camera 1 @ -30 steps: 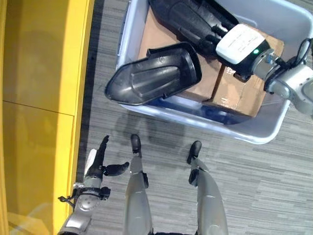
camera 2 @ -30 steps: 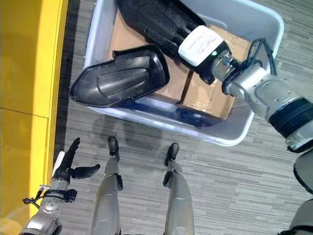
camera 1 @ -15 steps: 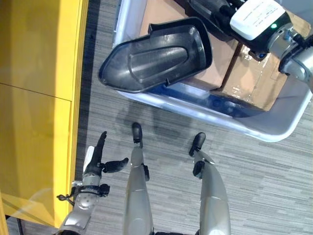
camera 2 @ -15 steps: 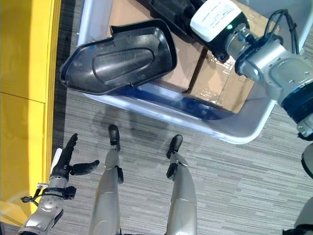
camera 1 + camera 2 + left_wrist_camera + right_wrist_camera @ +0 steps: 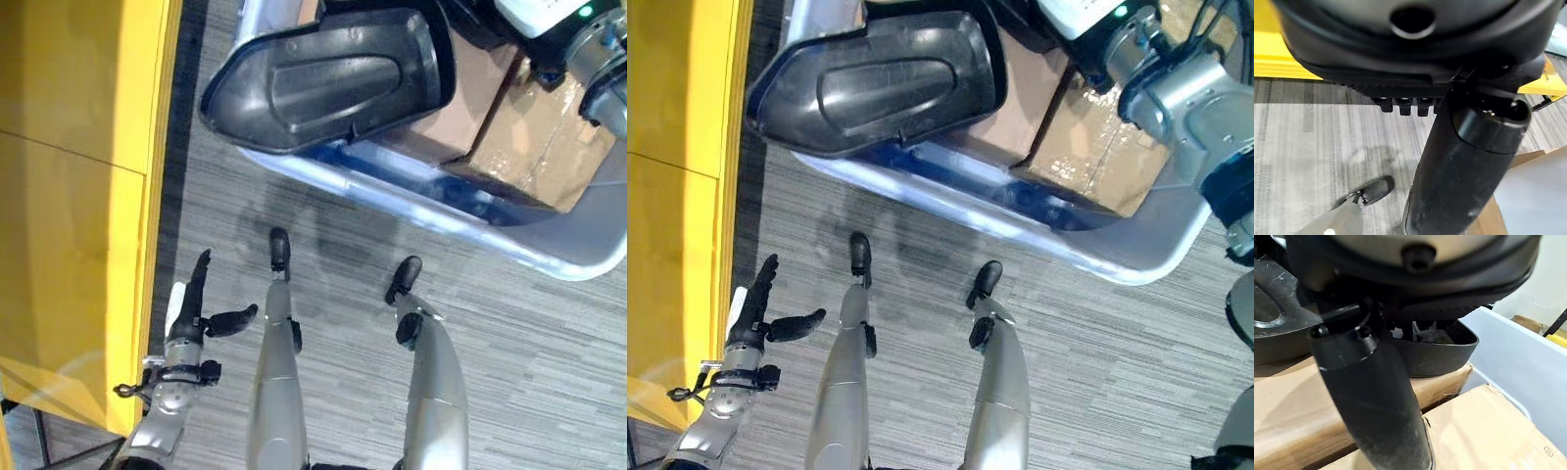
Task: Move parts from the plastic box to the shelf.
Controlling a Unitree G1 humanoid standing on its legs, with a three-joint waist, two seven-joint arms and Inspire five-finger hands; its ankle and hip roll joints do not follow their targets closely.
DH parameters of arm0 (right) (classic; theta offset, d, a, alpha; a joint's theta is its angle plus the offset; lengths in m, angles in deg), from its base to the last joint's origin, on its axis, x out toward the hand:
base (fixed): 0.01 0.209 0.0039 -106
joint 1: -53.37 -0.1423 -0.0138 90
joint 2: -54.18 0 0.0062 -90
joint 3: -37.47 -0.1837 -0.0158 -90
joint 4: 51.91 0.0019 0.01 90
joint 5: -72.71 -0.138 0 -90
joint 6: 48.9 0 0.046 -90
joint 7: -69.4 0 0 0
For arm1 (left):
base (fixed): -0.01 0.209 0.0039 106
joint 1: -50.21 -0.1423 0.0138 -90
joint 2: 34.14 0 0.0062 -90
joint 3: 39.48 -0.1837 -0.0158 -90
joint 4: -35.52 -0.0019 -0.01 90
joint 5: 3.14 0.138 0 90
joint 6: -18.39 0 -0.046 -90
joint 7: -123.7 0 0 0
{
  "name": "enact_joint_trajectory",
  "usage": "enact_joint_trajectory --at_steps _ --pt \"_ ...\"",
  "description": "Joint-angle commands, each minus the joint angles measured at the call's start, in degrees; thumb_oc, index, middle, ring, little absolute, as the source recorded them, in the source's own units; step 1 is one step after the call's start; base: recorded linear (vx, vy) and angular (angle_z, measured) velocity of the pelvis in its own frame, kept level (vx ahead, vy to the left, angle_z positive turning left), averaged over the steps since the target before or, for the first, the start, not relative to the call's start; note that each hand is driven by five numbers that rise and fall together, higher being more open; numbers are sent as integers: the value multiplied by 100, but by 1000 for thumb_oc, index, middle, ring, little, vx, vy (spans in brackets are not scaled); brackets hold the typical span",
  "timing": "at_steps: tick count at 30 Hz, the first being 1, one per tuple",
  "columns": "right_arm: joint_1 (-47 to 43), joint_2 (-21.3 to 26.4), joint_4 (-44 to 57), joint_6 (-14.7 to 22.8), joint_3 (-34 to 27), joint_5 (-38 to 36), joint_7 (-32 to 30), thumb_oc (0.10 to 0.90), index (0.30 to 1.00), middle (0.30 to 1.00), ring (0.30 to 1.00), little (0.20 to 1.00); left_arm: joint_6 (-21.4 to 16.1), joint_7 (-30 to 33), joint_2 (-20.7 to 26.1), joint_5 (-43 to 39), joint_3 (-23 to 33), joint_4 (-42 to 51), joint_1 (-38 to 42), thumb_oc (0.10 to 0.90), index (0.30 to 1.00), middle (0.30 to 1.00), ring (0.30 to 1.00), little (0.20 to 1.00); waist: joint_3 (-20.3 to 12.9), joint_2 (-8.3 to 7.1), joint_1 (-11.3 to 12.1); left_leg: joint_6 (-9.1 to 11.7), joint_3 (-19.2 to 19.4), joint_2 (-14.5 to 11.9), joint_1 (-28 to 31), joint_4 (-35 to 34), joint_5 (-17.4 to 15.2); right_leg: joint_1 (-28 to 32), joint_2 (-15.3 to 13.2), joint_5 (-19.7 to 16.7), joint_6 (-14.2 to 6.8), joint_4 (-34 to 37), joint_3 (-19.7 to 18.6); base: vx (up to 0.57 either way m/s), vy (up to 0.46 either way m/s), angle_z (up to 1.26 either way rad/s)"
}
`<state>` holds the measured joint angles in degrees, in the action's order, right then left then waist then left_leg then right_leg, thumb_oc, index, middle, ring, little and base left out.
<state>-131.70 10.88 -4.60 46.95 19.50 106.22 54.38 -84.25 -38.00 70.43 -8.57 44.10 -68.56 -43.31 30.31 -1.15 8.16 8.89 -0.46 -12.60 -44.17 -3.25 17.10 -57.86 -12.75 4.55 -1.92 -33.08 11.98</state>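
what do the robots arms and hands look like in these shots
Both arms are silver-grey metal with rounded segments. The left hand is dark, slim-fingered, with a white strip along its side and a black collar at the wrist. The right arm carries a white block with a small green light and a dark band further up. The right hand is dark, with a thick matte-black thumb.
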Motion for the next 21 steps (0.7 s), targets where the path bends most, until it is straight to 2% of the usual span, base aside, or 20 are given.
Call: enact_joint_trajectory --at_steps 1,9,16,21 --pt "-378 203 -365 -221 443 -97 -30 400 300 300 300 300 -280 270 160 -240 109 363 -185 900 1000 1000 1000 1000 -51 -11 171 447 -782 -295 585 -175 -74 793 242 -310 -509 1106 -40 5 48 -4" --pt "9 60 -524 -235 179 -228 -42 400 300 300 300 300 -320 348 82 -306 59 303 -99 900 1000 1000 1000 1000 -51 -60 216 393 -1065 -175 505 -175 -96 734 291 -300 -508 1076 -143 2 21 -7" --pt "340 57 -530 -269 -122 -278 -102 400 300 300 300 300 -305 383 44 -303 14 276 -71 900 1000 1000 1000 1000 -51 -92 205 365 -1102 -136 549 -175 -133 817 319 -305 -503 1136 -193 -2 16 -3" --pt "847 122 -103 -287 -629 -417 -175 400 300 300 300 300 -287 385 -1 -316 81 292 -138 900 1000 1000 1000 1000 -51 -124 124 307 -1017 -131 676 -175 -189 979 330 -287 -500 1190 -204 -11 38 -3"
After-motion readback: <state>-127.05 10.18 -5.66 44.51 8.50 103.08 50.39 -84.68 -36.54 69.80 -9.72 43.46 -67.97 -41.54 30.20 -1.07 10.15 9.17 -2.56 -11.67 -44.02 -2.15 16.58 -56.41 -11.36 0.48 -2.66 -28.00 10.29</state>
